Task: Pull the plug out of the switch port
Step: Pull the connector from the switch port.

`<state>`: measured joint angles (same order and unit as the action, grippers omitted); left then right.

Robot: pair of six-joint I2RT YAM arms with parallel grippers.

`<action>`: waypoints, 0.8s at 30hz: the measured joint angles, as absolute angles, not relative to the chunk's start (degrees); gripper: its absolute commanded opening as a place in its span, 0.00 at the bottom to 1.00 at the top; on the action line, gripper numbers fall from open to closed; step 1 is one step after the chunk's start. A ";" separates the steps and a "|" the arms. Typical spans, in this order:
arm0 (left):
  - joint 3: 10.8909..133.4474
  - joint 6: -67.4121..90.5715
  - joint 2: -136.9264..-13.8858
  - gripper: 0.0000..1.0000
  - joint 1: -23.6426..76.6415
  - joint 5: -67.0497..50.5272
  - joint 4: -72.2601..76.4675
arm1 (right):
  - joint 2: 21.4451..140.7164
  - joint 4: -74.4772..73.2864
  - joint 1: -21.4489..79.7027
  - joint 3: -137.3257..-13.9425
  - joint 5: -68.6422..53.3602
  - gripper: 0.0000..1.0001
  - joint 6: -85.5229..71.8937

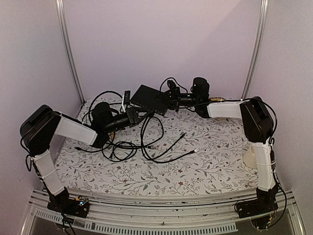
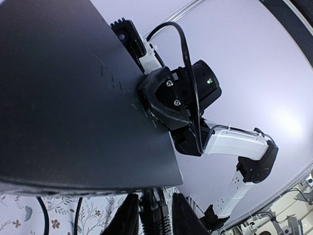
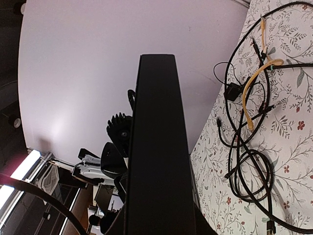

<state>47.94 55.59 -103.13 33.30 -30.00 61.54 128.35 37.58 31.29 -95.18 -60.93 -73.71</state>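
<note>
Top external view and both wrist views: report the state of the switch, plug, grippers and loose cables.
switch: gripped at one edge
plug: apparently still in its port
left gripper: closing on plug
right gripper: shut on switch
loose cables: tangled on the mat

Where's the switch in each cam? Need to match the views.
Top external: switch at back centre, near the wall.
Left wrist: switch fills the upper left as a broad dark face.
Right wrist: switch is a dark slab seen edge-on, centre.
Shared landmark: floral cloth.
</note>
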 measured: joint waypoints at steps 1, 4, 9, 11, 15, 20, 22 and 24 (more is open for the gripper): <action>47.94 55.61 -103.13 0.25 33.30 -29.89 61.54 | 128.35 37.58 31.29 -95.20 -60.90 0.02 -73.71; 47.94 55.75 -103.15 0.24 33.30 -29.50 61.52 | 128.35 37.58 31.29 -95.20 -60.69 0.02 -73.73; 47.94 55.77 -103.15 0.23 33.32 -29.15 61.47 | 128.35 37.58 31.29 -95.20 -60.51 0.02 -73.73; 47.94 55.79 -103.20 0.23 33.32 -29.08 61.45 | 128.35 37.58 31.29 -95.20 -60.47 0.02 -73.73; 48.05 55.77 -103.31 0.21 33.32 -29.04 61.39 | 128.35 37.56 31.31 -95.20 -60.45 0.02 -73.76; 48.23 55.77 -103.57 0.21 33.34 -29.04 61.36 | 128.35 37.52 31.29 -95.20 -60.27 0.02 -73.73; 48.27 55.77 -103.57 0.21 33.34 -29.04 61.39 | 128.35 37.54 31.29 -95.20 -60.27 0.02 -73.76; 48.27 55.77 -103.57 0.21 33.34 -29.04 61.36 | 128.35 37.54 31.29 -95.20 -60.25 0.02 -73.73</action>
<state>48.27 55.77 -103.57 33.34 -29.04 61.36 128.35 37.54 31.29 -95.20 -60.25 -73.73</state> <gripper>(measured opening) 0.208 0.258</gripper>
